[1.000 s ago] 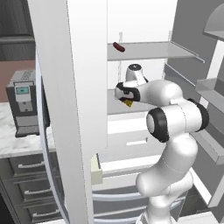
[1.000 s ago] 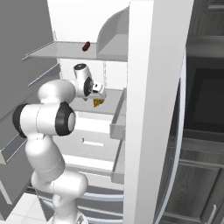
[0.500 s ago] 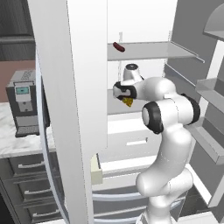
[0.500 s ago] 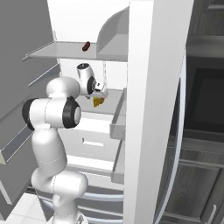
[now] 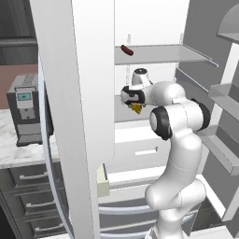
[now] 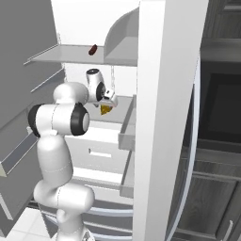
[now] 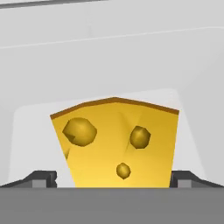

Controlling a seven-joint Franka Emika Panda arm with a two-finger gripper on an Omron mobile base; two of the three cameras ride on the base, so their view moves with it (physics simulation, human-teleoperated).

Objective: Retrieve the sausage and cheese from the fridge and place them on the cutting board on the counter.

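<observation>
Now the gripper (image 7: 113, 178) sits straight in front of the cheese (image 7: 116, 143), spread wide and holding nothing. Hand view: the yellow wedge fills the middle, its two dark fingertips (image 7: 41, 178) showing low at either side, one left and one right of the wedge, with a sliver of white shelf between only the left tip and the cheese. So the cheese lies dead ahead and between the jaws; my reading is that the coming move turns on that alignment, a short push forward and then a squeeze across the wedge's width. Widest edge of the wedge is on top in this view, narrowing toward the bottom; no clear long axis to worry about. Left base view: arm reaches into the open fridge (image 5: 93, 93), gripper (image 5: 132, 103) at the middle shelf, cheese (image 5: 137, 108) a small yellow bit just below the hand. Sausage (image 5: 126, 50) lies on the shelf above, toward its back, well apart from the gripper and untouched. Right base view gives the same from the other side: cheese (image 6: 106, 109) under the gripper (image 6: 109, 98), sausage (image 6: 93, 49) on the upper shelf. Base views place the shelves; whether tips touch the cheese they cannot settle. Hand view shows the gap.
</observation>
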